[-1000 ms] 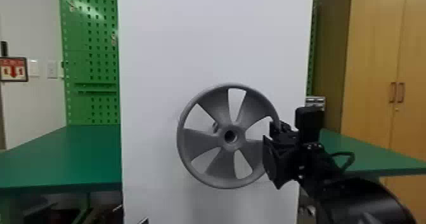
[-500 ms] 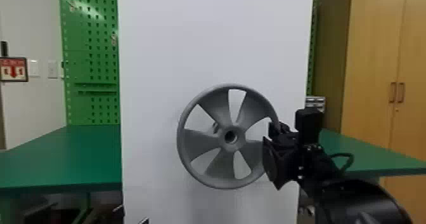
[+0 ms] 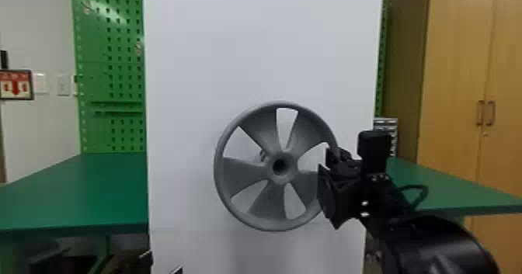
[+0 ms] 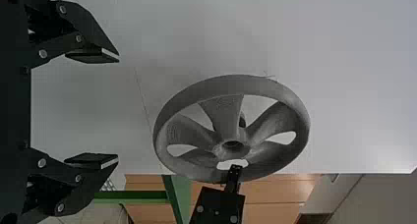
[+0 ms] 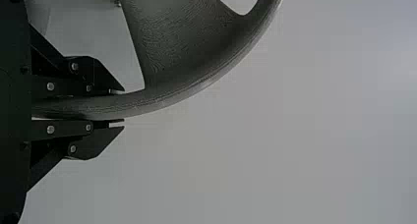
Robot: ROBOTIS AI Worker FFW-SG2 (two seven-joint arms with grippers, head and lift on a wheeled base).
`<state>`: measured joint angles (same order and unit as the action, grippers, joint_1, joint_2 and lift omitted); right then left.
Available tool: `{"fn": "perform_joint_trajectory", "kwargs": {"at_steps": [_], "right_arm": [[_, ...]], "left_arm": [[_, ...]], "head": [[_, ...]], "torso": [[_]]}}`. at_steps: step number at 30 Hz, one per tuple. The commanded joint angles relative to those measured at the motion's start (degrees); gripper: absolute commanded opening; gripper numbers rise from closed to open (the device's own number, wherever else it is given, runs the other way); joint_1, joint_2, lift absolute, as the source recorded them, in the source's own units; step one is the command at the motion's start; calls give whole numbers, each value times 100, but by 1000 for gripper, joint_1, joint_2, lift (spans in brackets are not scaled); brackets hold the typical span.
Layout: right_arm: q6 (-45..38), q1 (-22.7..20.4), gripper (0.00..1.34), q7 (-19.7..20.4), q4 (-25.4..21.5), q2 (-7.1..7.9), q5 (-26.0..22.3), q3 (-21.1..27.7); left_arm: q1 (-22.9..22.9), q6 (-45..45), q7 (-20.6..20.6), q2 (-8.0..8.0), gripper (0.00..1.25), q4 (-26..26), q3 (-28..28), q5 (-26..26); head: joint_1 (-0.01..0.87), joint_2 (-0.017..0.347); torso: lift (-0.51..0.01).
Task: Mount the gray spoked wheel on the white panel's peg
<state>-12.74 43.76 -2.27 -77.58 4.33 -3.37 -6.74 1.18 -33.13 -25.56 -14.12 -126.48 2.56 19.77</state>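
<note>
Wheel (image 3: 288, 173) slightly farther left

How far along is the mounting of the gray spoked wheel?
Already done: the gray spoked wheel is gripped by its rim. In hand: the black right end effector holds it before the white panel. Remaining: seating the hub; what looks like the peg shows through a spoke opening, beside the hub.

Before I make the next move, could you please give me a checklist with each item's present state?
1. Right gripper shut on the wheel: ok.
2. Left gripper open, away from the wheel: ok.
3. Wheel in front of the white panel: ok.
4. Hub on the peg: not ok; what looks like the peg shows through a gap beside it.
5. Grip firm enough for pushing: cannot tell.
</note>
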Motion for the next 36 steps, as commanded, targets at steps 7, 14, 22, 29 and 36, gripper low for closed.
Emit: {"fn": "perform_joint_trajectory", "kwargs": {"at_steps": [7,14,22,29,36], "right_arm": [[79,9,206,-2,41,41,64,41],[44,1,206,7,41,41,64,67],[219,9,206,7,217,50,73,76],[246,18,206,42,252,50,82,67],[255,18,206,95,252,41,82,67]], "left_arm": [[5,0,-1,-4,729,0,-1,0],[5,0,-1,-4,729,0,-10,-9],[14,0,7,-4,729,0,-19,-9],[14,0,-1,-4,729,0,-10,-9],[14,0,7,-4,729,0,-19,-9]], "head": [[123,-8],[123,-8],[123,-8],[123,-8],[123,-8]], "torso": [[-399],[-399],[-399],[-399],[-399]]}}
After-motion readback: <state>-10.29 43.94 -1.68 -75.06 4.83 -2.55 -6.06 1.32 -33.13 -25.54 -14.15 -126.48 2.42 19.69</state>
